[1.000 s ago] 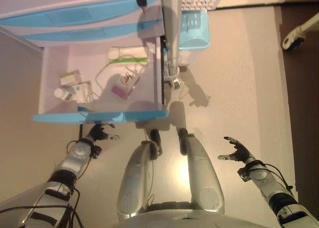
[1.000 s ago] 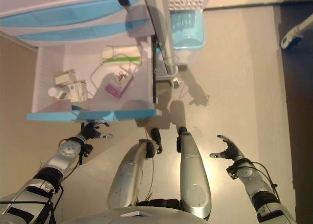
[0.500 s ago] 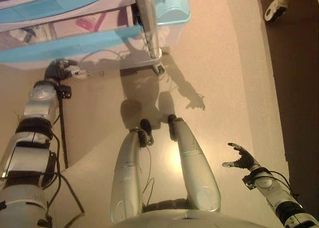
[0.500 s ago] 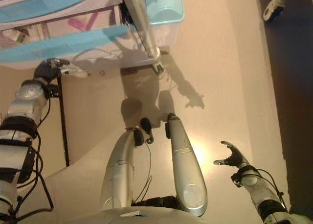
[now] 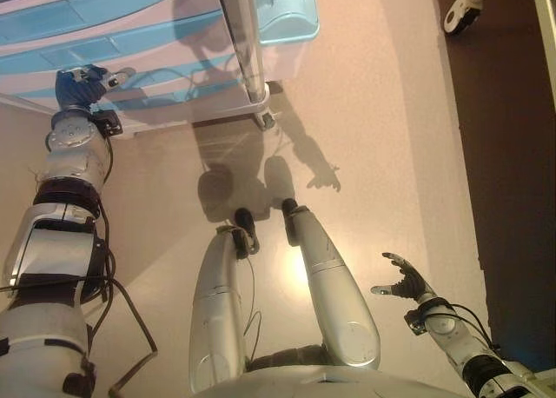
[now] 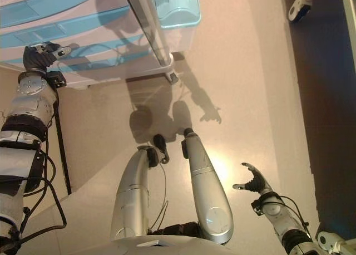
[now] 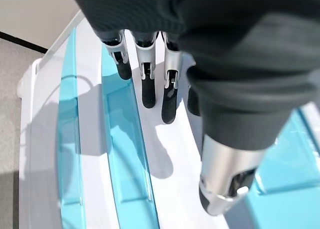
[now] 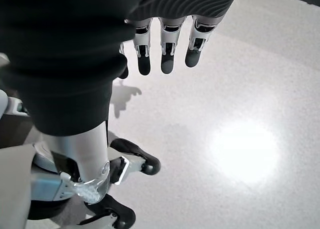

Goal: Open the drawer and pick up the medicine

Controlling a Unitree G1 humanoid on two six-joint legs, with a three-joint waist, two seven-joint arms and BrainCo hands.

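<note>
Left side first: your left hand [image 5: 80, 83] is up against the front of the drawer unit [image 5: 156, 42], a white plastic cabinet with light-blue drawer fronts. Left wrist view shows the fingers [image 7: 146, 86] straight and relaxed over a blue drawer front [image 7: 125, 154], thumb out to the side, nothing in the grip. You can't tell from these views whether the fingertips actually touch the front. The drawers [image 6: 67, 29] you can see all read as flush with the cabinet face. Medicine: not visible in any view, so you can't place it.

Just right of the cabinet, a light-blue plastic basket [image 5: 282, 11] hangs on the cabinet's side.

Far right, low: your right hand [image 5: 401, 282] hangs over bare floor, well apart from the cabinet, fingers spread loosely, empty. A white caster wheel [image 5: 460, 9] shows at the upper right corner.
</note>
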